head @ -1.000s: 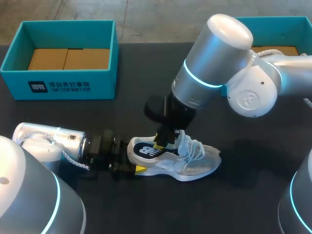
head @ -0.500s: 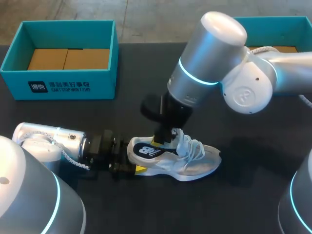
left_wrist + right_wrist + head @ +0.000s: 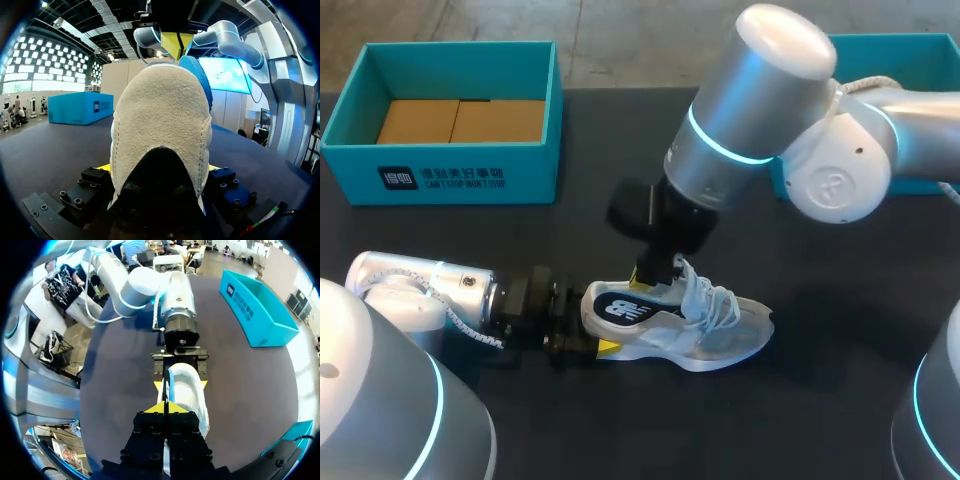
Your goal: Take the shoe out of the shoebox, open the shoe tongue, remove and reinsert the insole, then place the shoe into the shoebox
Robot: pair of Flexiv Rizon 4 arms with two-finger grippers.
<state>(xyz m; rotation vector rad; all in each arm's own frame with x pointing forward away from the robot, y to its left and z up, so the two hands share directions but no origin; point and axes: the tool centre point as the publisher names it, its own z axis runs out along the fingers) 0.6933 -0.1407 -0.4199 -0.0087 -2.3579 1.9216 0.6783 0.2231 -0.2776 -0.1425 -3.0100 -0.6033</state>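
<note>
My right gripper [image 3: 164,407], tips pressed together (whether on the insole I cannot tell), has risen a little over the shoe [image 3: 695,325]. The shoe stays on the table [image 3: 840,400], heel clamped in my left gripper [image 3: 590,335], and the insole is still in the shoe.

The left gripper [image 3: 588,325] grips the heel of the shoe [image 3: 712,335]; the right gripper [image 3: 653,278] is just above its opening.
</note>
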